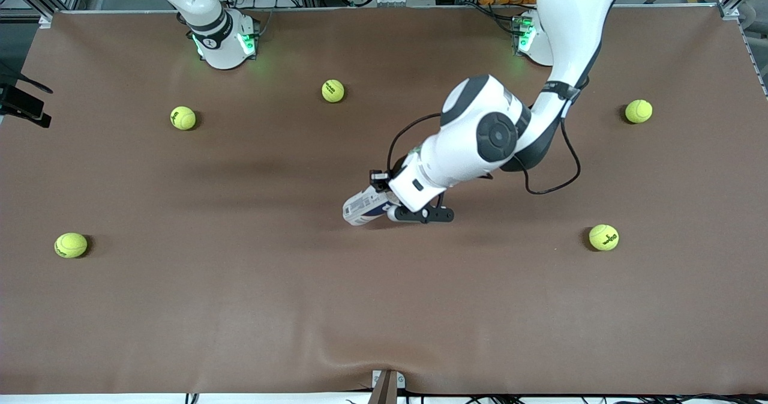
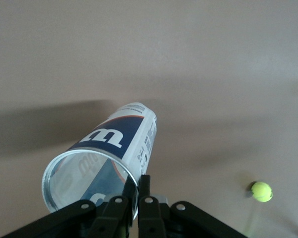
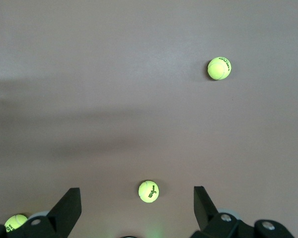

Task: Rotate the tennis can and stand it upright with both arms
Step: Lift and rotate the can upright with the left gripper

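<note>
Mid-desk (image 1: 180,308): my left claw (image 2: 138,191) is clenched on the open rim of the tennis can (image 1: 362,207), which tilts well above the desk. Right claw (image 3: 137,204) waits, spread wide, high over its own end, balls below.

Tennis can (image 1: 364,207) mid-table, tilted, rim in left gripper (image 2: 137,186) jaws.
</note>
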Controlling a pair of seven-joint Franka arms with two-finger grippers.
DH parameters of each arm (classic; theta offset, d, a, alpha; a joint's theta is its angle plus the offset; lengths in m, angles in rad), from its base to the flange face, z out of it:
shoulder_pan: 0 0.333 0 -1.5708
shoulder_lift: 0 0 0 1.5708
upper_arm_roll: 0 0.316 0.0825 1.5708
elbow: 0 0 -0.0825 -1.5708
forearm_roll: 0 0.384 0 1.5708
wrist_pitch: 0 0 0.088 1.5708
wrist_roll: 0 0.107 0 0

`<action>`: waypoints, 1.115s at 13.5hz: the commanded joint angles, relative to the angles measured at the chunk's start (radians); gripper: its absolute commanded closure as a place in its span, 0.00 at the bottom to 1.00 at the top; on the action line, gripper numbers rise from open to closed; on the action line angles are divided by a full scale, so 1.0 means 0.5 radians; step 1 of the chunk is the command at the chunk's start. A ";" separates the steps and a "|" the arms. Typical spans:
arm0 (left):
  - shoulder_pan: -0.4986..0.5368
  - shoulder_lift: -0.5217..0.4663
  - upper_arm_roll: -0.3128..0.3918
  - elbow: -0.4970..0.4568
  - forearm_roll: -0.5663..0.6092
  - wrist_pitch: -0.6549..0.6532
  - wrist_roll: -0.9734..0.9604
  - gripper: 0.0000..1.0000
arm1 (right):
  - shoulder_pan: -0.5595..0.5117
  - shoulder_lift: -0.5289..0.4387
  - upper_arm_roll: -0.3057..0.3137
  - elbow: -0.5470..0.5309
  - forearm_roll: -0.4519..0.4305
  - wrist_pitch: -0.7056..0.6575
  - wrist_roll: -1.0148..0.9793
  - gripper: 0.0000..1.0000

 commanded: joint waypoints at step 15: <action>-0.591 -0.080 0.032 0.020 0.963 -0.602 -0.317 1.00 | -0.007 -0.005 0.016 0.007 0.017 -0.011 -0.014 0.00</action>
